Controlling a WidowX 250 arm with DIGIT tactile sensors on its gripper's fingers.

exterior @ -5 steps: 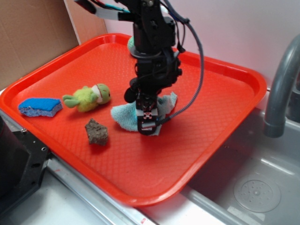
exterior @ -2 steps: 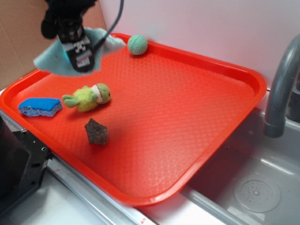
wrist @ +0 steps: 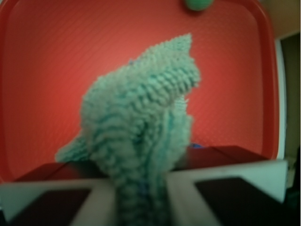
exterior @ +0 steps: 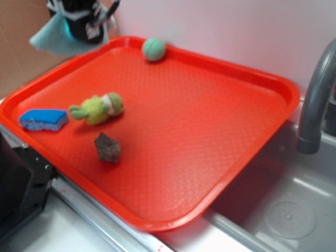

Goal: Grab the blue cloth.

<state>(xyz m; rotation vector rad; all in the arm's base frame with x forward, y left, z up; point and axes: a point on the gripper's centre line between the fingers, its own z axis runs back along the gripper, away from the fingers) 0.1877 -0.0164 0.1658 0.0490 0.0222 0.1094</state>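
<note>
The blue cloth [exterior: 58,41], a pale blue-green terry rag, hangs from my gripper [exterior: 86,29] at the top left of the exterior view, lifted above the far left corner of the red tray [exterior: 262,84]. In the wrist view the cloth [wrist: 141,127] fills the middle, pinched between my two pale fingers [wrist: 101,202], with the gripper [wrist: 141,202] shut on it and the tray far below.
On the tray lie a green knitted ball [exterior: 154,49] at the back, a green plush toy [exterior: 98,108], a bright blue sponge [exterior: 44,118] and a dark brown lump [exterior: 107,148]. A grey faucet [exterior: 315,100] and a sink [exterior: 283,210] are at the right. Brown cardboard stands behind the tray at left.
My gripper has lifted the cloth off the tray's middle and carried it up and to the far left corner, rising further in the last moment.
</note>
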